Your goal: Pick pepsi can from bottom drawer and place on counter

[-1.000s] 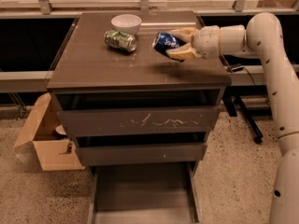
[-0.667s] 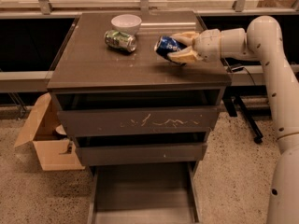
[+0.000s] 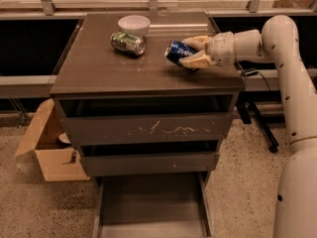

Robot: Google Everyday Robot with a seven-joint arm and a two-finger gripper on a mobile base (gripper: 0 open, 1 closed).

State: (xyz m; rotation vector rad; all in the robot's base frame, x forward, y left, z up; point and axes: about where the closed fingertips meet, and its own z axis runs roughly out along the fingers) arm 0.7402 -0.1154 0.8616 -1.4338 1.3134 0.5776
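Observation:
The blue pepsi can (image 3: 177, 52) lies tilted on its side in my gripper (image 3: 189, 52), just above or touching the right part of the counter (image 3: 99, 68). The gripper's cream fingers (image 3: 195, 41) are opening around the can, one above and one below it. My white arm reaches in from the right. The bottom drawer (image 3: 151, 207) is pulled open at the foot of the cabinet and its flat floor is bare.
A green and silver can (image 3: 128, 42) lies on its side at the back of the counter, next to a white bowl (image 3: 133, 24). Two scratched drawers sit above the open one. An open cardboard box (image 3: 49, 148) stands on the floor to the left.
My gripper has moved a little to the right and lower over the counter with the pepsi can in it.

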